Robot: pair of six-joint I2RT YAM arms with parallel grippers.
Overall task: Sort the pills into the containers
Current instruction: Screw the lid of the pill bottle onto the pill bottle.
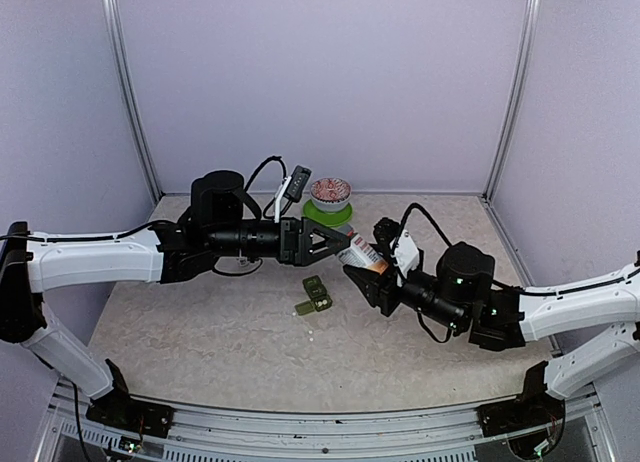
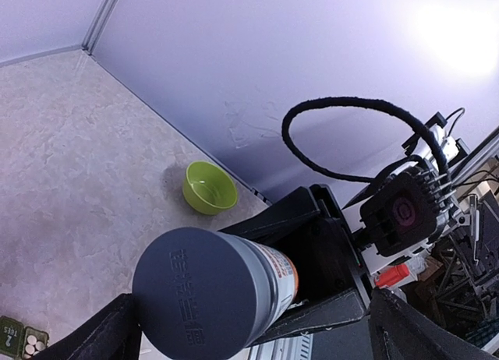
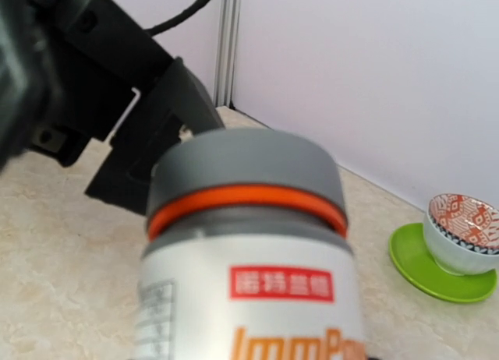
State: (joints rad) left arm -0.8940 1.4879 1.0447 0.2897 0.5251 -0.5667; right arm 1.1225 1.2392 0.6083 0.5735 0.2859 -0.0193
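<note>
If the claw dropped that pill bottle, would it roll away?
Probably: the bottle is round, so on its side it would likely roll. Its smooth label may be slippery. It looks like plastic, so it likely wouldn't break.

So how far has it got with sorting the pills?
A few pills already lie in one compartment of the container. The right gripper holds the bottle, grey cap on, the open left gripper at the cap. Left: probably uncapping and filling the rest, which I can't see clearly.
</note>
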